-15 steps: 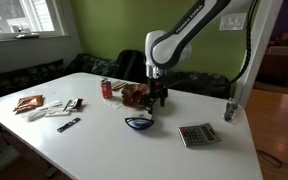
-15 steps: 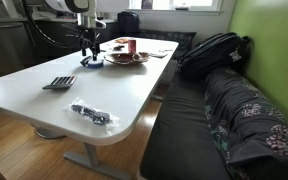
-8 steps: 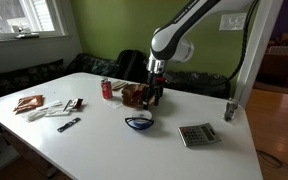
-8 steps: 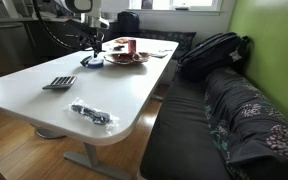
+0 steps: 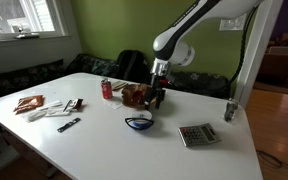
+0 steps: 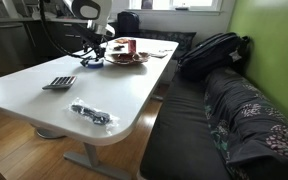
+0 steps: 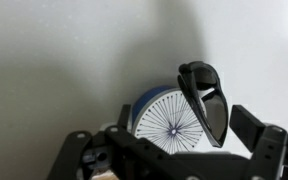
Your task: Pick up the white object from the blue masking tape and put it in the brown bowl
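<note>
The fingers (image 5: pixel 160 99) are held at the brown bowl's (image 5: pixel 134 96) edge; they are apart. The blue masking tape (image 5: pixel 138 122) is seen on the counter (image 5: pixel 94 145) near them; the white object cannot be made out.

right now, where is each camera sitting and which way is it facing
exterior view: off the table edge, facing the green wall; the arm bends down by the bowl.
exterior view: low past the table's end, looking along it beside the bench; only the arm's lower part shows.
wrist view: on the wrist, looking down at the tape roll; dark fingers show.
shared: all three show the tape roll.
</note>
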`<state>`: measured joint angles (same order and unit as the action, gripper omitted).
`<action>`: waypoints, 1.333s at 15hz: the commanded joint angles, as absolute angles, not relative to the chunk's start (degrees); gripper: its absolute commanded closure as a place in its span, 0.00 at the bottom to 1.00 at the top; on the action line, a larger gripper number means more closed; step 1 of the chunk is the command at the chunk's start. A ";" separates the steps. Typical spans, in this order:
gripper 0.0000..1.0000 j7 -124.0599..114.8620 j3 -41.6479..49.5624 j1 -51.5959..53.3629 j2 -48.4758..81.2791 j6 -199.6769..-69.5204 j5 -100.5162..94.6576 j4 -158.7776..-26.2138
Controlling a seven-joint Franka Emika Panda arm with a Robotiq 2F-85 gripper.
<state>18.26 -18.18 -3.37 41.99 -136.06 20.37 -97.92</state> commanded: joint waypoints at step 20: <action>0.93 25.08 -25.14 -9.15 51.44 -145.38 30.52 -91.80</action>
<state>22.12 -23.30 -7.50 52.56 -143.23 29.32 -90.26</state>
